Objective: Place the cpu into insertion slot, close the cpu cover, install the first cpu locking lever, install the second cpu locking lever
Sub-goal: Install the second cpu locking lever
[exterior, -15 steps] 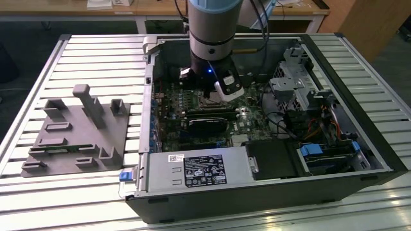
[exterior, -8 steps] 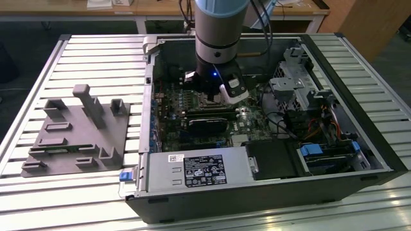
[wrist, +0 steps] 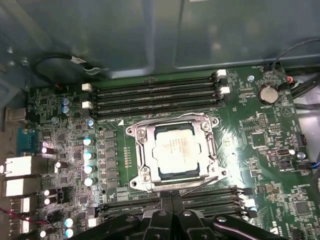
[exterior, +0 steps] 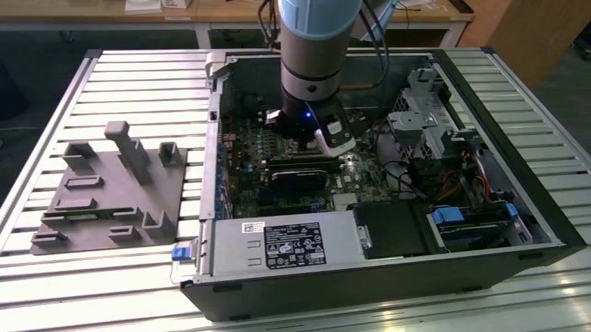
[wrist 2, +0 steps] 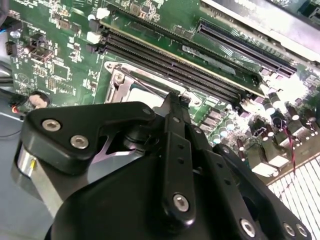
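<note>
First wrist view: the pale silvery square cpu (wrist: 172, 150) sits in the dark-centred insertion slot (wrist: 161, 174), thin silvery frame cpu cover (wrist: 141, 150) down around it. My black end effector (wrist: 172, 204), fingers together and empty, hovers beside the socket; descending off-line could scrape the green circuit board (wrist: 260, 165).

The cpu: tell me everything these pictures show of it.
The cpu is a thin square chip with a pale silvery-grey face bearing faint print. In the first wrist view it lies flat in the insertion slot on the green circuit board, and the silvery metal cpu cover frames it, closed down around its edges. The pincer is beside the socket, not touching the chip.
</note>
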You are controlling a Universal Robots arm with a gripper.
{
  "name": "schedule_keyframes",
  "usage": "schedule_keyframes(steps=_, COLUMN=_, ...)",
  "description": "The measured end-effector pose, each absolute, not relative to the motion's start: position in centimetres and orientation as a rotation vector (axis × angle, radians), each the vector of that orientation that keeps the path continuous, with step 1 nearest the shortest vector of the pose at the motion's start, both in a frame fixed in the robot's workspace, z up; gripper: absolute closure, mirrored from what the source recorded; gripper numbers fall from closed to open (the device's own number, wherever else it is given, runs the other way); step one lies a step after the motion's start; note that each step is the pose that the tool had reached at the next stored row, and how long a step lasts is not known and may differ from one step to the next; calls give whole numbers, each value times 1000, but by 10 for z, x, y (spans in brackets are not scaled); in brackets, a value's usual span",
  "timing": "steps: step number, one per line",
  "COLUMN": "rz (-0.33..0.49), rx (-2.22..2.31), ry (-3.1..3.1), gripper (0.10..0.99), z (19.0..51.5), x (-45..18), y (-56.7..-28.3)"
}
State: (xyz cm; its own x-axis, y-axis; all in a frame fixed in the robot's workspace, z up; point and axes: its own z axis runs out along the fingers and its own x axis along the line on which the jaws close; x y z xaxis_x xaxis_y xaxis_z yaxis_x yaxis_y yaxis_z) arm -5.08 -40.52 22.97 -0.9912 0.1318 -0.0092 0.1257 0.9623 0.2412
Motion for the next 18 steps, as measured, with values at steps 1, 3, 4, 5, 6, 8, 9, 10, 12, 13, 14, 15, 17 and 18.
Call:
schedule_keyframes(steps=1, rz=377, rx=203, ry=3088, gripper=980, z=228, x=-51, y=-405)
schedule_keyframes(steps=3, rz=377, rx=203, ry=3089, gripper=980, z=225, x=-51, y=-405)
schedule_keyframes(steps=4, rz=377, rx=203, ry=3089, gripper=980, z=224, x=-52, y=-405)
schedule_keyframes(steps=5, rz=377, rx=203, ry=3089, gripper=980, z=222, x=-54, y=-406)
schedule_keyframes(steps=6, rz=377, rx=203, ry=3089, gripper=980, z=222, x=-56, y=-406)
schedule_keyframes(steps=8, rz=379, rx=203, ry=3089, gripper=980, z=220, x=-58, y=-407)
schedule_keyframes(steps=9, rz=379, rx=203, ry=3089, gripper=980, z=219, x=-58, y=-407)
schedule_keyframes(steps=10, rz=379, rx=203, ry=3089, gripper=980, z=218, x=-58, y=-407)
schedule_keyframes(steps=12, rz=380, rx=203, ry=3089, gripper=980, z=216, x=-58, y=-408)
schedule_keyframes(steps=13, rz=380, rx=203, ry=3089, gripper=980, z=216, x=-58, y=-408)
schedule_keyframes(steps=14, rz=381, rx=203, ry=3089, gripper=980, z=215, x=-58, y=-409)
schedule_keyframes(steps=15, rz=384, rx=203, ry=3088, gripper=980, z=214, x=-59, y=-409)
schedule_keyframes(steps=17, rz=388, rx=203, ry=3088, gripper=980, z=213, x=-59, y=-411)
schedule_keyframes(steps=18, rz=391, rx=203, ry=3088, gripper=980, z=213, x=-59, y=-412)
